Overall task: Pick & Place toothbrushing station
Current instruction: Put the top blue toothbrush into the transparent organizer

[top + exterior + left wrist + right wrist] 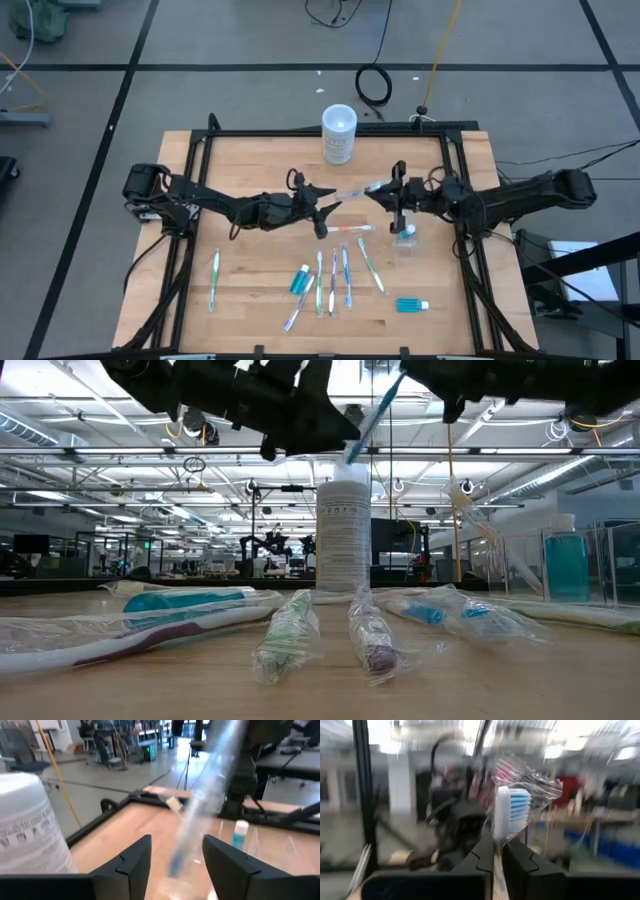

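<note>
Above the wooden tabletop point(250, 270), the right end effector point(497, 851) pinches a light, stiff, slippery plastic-wrapped blue-bristled toothbrush point(511, 815) near its head, while the left end effector point(175, 857) stands open around its handle.

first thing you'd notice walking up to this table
The two grippers meet in mid-air over the middle of the table: the right gripper is shut on a wrapped toothbrush, while the left gripper stands open around its other end. Below them, a row of wrapped toothbrushes lies along the near edge, and a white-lidded container stands at the far edge.
</note>
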Available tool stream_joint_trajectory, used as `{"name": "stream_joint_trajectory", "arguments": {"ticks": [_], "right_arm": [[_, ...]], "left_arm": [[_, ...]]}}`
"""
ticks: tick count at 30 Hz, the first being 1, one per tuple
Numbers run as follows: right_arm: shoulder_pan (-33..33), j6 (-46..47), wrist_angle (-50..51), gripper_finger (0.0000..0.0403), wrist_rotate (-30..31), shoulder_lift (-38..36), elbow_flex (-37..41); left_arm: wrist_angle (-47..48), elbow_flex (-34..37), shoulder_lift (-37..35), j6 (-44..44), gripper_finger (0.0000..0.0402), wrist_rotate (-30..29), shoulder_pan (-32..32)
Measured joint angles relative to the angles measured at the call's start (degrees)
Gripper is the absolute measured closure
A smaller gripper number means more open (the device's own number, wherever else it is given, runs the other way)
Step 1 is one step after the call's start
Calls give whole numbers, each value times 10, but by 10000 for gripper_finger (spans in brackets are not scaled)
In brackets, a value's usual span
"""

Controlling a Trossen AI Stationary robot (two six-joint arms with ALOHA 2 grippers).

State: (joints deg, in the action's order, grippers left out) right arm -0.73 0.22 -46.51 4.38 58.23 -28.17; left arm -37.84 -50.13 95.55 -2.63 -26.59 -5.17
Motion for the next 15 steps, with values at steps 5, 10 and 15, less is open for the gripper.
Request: {"name": "stream_joint_trajectory", "arguments": {"ticks": [5,10,15], "right_arm": [[-68,35,355,389,30,-33,-133],[-147,87,491,389,57,-37,-206],[-215,189,662,388,42,-67,-268]], "left_arm": [[48,0,0,-24,216,0,0],[70,0,0,-37,215,0,0],[68,0,0,-51,215,0,0]]}}
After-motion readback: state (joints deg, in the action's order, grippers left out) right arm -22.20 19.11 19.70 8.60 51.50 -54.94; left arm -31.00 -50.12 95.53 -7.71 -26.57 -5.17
